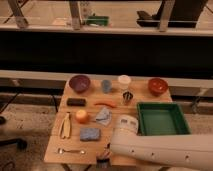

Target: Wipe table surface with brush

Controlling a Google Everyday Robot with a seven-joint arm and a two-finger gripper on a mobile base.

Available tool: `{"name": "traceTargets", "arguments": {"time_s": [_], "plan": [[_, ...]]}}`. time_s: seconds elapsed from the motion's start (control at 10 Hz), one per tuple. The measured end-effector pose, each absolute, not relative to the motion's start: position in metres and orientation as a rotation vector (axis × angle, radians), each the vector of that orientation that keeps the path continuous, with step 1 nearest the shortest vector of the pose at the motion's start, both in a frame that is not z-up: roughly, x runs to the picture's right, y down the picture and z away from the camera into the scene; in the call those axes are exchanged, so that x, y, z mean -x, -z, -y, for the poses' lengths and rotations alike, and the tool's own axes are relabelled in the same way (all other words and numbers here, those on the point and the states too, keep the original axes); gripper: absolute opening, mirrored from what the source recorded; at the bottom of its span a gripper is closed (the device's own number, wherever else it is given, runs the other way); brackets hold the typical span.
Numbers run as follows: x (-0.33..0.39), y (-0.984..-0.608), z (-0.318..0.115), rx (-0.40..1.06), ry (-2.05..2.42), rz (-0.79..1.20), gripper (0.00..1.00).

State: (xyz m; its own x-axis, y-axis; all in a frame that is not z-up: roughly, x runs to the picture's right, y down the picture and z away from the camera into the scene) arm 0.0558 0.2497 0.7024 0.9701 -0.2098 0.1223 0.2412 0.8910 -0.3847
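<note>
End effector [104, 152] low over table surface [93, 93]

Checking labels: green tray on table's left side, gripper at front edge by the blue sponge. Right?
No: the camera view shows the green tray on the right side of the table. The gripper at the front edge by the blue sponge is correct.

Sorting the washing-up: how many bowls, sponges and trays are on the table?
Bowls: 2, purple bowl, red bowl
Sponges: 1, blue sponge
Trays: 1, green tray
Total: 4
The gripper is low at the table front edge, by the brush.
</note>
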Motion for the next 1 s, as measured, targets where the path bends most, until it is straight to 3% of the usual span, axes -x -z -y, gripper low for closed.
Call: {"name": "traceTargets", "arguments": {"time_s": [1.0], "plan": [[-0.062, -0.748, -0.252, 0.432, 0.194, 0.040, 0.00]]}}
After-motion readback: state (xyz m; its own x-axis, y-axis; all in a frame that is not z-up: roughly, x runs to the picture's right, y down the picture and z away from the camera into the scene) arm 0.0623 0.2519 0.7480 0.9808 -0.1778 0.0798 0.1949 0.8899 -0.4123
